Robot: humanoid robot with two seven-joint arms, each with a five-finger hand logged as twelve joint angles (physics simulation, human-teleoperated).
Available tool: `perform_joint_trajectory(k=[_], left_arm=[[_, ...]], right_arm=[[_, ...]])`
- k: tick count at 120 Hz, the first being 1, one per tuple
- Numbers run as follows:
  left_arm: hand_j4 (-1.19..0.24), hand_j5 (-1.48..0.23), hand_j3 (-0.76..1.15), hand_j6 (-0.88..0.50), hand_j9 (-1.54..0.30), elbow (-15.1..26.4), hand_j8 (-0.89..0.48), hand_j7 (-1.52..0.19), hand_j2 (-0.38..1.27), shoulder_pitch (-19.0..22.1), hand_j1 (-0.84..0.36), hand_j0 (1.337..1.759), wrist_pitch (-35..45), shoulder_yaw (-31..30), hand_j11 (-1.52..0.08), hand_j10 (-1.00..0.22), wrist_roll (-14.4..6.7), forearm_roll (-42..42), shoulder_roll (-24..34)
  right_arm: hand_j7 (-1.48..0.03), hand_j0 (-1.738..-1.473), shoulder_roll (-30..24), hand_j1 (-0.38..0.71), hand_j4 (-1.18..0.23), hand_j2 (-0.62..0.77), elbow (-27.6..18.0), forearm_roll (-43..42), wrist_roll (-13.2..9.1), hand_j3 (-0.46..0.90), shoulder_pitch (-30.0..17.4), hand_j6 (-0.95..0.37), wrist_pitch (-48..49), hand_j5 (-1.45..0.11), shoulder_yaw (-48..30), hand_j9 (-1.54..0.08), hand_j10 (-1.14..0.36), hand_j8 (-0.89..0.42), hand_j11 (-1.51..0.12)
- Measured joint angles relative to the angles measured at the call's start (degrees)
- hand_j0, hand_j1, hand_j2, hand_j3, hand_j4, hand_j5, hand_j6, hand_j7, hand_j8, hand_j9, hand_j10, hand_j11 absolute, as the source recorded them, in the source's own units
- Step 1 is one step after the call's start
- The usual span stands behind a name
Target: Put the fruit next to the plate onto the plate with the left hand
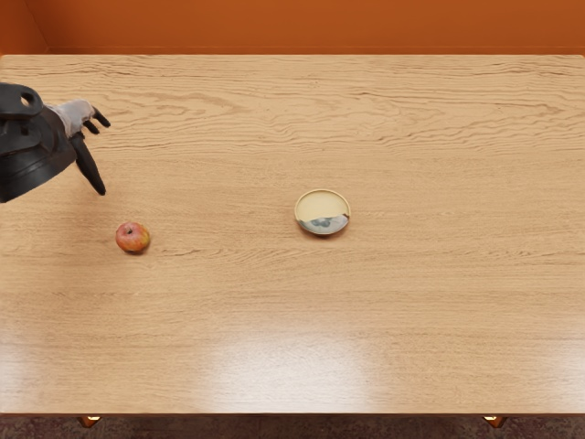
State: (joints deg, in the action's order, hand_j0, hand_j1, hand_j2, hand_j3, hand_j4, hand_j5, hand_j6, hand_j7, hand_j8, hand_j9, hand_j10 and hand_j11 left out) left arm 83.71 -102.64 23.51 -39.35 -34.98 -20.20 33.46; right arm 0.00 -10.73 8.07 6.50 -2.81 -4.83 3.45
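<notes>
head view, your items: one round red-yellow apple (132, 237), smooth skin, lying on the glossy wood-grain table (384, 311), well left of the plate. one small round ceramic plate (320, 207), cream glaze with a grey patch, near centre. your left hand (79, 123), grey palm, dark fingers spread, holds nothing, apart from the apple.
</notes>
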Motion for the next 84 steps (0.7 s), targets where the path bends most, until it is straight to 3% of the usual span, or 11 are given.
perform_joint_trajectory(k=[16, 32, 43, 66, 84], left_arm=[[-0.25, -0.32, 0.0, -0.25, -0.32, 4.3, -0.25, -0.32, 0.05, -0.79, 0.05, 1.658, 8.28, -9.91, -0.32, -0.25, -0.02, 7.46, -3.2], [-0.25, -0.32, 0.0, -0.25, -0.32, 8.59, -0.25, -0.32, 0.05, -2.19, 0.05, 1.658, 10.6, -12.71, -0.32, -0.25, -0.02, 10.52, -3.47], [-0.25, -0.32, 0.0, -0.25, -0.32, 10.57, -0.25, -0.32, 0.05, -2.38, 0.05, 1.658, 11.13, -13.35, -0.32, -0.25, -0.02, 12.17, -7.89], [-0.25, -0.32, 0.0, -0.25, -0.32, 11.64, -0.25, -0.32, 0.05, -3.89, 0.05, 1.658, 11.44, -15.69, -0.32, -0.25, -0.02, 16.14, -15.94], [-0.25, -0.32, 0.0, -0.25, -0.32, 10.57, -0.25, -0.32, 0.05, -3.81, 0.05, 1.658, 11.48, -16.75, -0.32, -0.25, -0.02, 17.03, -17.32]], right_arm=[[-0.05, -1.658, 0.0, -0.31, -0.03, -0.01, 0.0, 0.01, 0.0, 0.0, 0.0, -0.04, 0.0, -0.05, 0.01, -0.05, -0.03, -0.03, -0.05], [-0.05, -1.658, 0.0, -0.31, -0.03, -0.01, 0.0, 0.01, 0.0, 0.0, 0.01, -0.04, 0.0, -0.05, 0.02, -0.05, -0.03, -0.03, -0.05], [-0.05, -1.658, 0.0, -0.31, -0.03, -0.01, 0.0, 0.01, 0.0, 0.0, 0.02, -0.04, 0.0, -0.05, 0.04, -0.05, -0.03, -0.03, -0.05], [-0.05, -1.658, 0.0, -0.31, -0.03, -0.01, 0.02, 0.01, 0.0, 0.0, 0.07, -0.04, 0.03, -0.05, 0.05, -0.05, -0.03, -0.03, -0.05], [-0.05, -1.658, 0.0, -0.31, -0.03, -0.01, 0.07, 0.01, 0.0, 0.0, 0.08, -0.04, 0.04, -0.05, 0.05, -0.05, -0.03, -0.03, -0.05]])
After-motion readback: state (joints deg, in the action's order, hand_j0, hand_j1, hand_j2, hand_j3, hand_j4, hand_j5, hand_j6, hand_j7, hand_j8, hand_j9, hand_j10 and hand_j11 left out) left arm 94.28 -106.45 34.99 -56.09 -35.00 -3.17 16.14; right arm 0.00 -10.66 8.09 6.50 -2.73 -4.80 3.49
